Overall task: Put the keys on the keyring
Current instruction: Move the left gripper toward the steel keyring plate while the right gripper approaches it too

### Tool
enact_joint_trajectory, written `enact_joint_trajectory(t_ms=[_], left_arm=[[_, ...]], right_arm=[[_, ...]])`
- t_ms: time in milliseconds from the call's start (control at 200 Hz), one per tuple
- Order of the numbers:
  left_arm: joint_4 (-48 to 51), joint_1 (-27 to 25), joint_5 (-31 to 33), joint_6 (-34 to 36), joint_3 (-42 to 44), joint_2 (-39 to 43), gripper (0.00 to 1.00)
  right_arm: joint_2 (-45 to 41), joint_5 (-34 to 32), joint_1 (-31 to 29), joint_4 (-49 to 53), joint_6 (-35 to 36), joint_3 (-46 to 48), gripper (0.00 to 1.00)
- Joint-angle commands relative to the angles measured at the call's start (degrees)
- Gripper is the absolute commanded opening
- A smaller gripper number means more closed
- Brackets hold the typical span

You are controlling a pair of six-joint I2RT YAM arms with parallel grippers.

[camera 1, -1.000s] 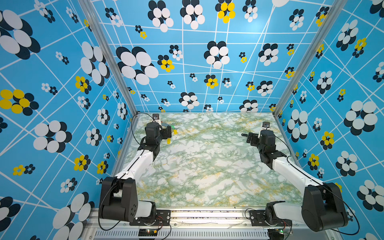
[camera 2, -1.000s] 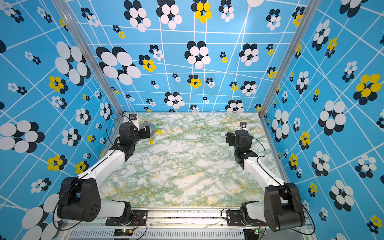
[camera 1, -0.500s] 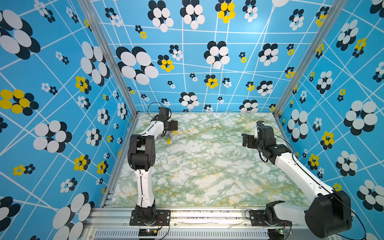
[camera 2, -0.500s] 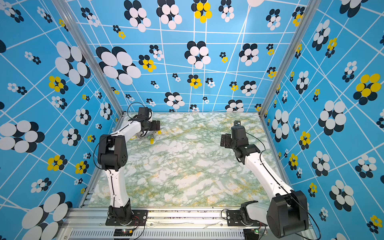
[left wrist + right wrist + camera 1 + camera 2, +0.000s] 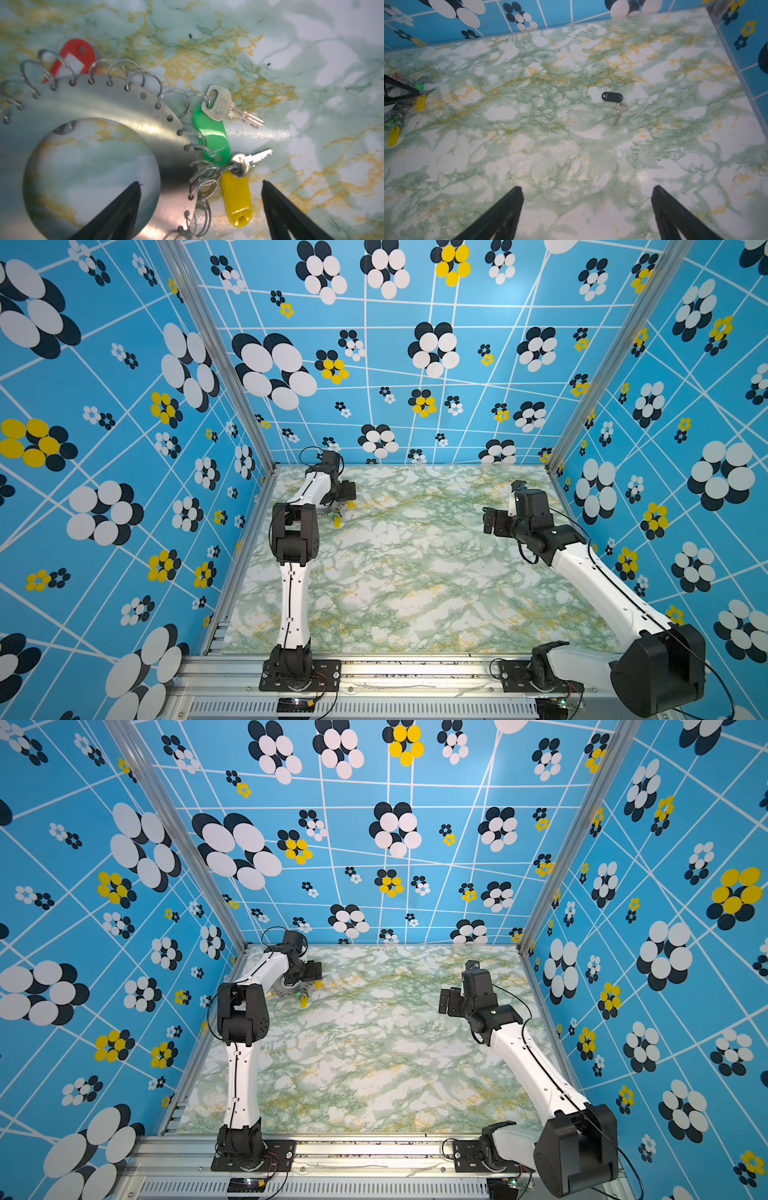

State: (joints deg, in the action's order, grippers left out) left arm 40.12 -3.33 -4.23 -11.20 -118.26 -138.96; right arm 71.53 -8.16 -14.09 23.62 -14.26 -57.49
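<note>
lying flat on the marble table (image 5: pixel 571 166): one black-tagged key (image 5: pixel 619 113), alone on bare surface, well apart from the keyring (image 5: pixel 124 108). the key's long axis runs from the back-wall side toward the right gripper (image 5: pixel 587 187). the head is at the wall end and the blade tip points at the gripper side. its black tag (image 5: pixel 611 96) joins the head by a small split ring. the tag's long axis is roughly crosswise to the blade, and the tag lies out toward the keyring side.

keyring: one flat grey disc with a big centre hole. it lies flat at the far left corner of the table in both top views (image 5: pixel 286 992), partly under the left arm.

left gripper (image 5: pixel 200 182): jaws spread wide, nothing clamped, hanging over the disc's rim. one finger is over the centre hole, the other over bare table. wire loops (image 5: pixel 145 79) and the yellow tag (image 5: pixel 236 199) sit between them. contact with the ring: cannot tell.

right gripper: jaws wide apart, empty, above the table. the key is ahead of it, untouched.

counts in the left wrist view: one red tag (image 5: pixel 76 56), one green tag (image 5: pixel 212 135), one yellow tag, two silver keys (image 5: pixel 220 106) on the loops. the right wrist view shows a second yellow tag (image 5: pixel 394 136) farther round the ring.
</note>
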Motion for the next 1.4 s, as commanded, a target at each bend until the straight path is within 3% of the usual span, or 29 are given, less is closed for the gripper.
enact_joint_trajectory(t_ms=[0,165,305,700,1174,1259,1399], left_arm=[[6.0,0.4,-2.4,-1.7,-0.9,-2.1,0.91],[6.2,-0.4,-4.8,-2.2,2.2,-0.3,0.87],[6.6,-4.0,-7.7,-1.3,7.3,3.5,0.86],[5.0,-19.4,-13.3,2.1,31.1,17.9,0.81],[1.2,-38.6,-19.1,-5.1,55.5,32.6,0.68],[1.1,-39.6,-20.0,-5.7,58.2,35.9,0.68],[-1.7,-39.4,-17.5,-6.6,60.9,42.9,0.77]], right_arm=[[0.1,0.9,-0.4,2.1,-0.6,-2.0,0.99],[-1.4,1.0,-0.4,3.3,-0.1,-2.5,0.99],[-2.1,1.5,-0.4,4.3,0.1,-2.5,0.99],[-3.6,3.7,-0.5,4.2,-0.5,-0.5,0.99],[-2.7,10.0,-1.0,3.1,-2.6,3.0,0.99],[-1.4,11.6,-2.0,2.3,-2.9,3.7,0.99],[2.3,14.0,-5.4,0.7,-2.7,3.6,0.99]])
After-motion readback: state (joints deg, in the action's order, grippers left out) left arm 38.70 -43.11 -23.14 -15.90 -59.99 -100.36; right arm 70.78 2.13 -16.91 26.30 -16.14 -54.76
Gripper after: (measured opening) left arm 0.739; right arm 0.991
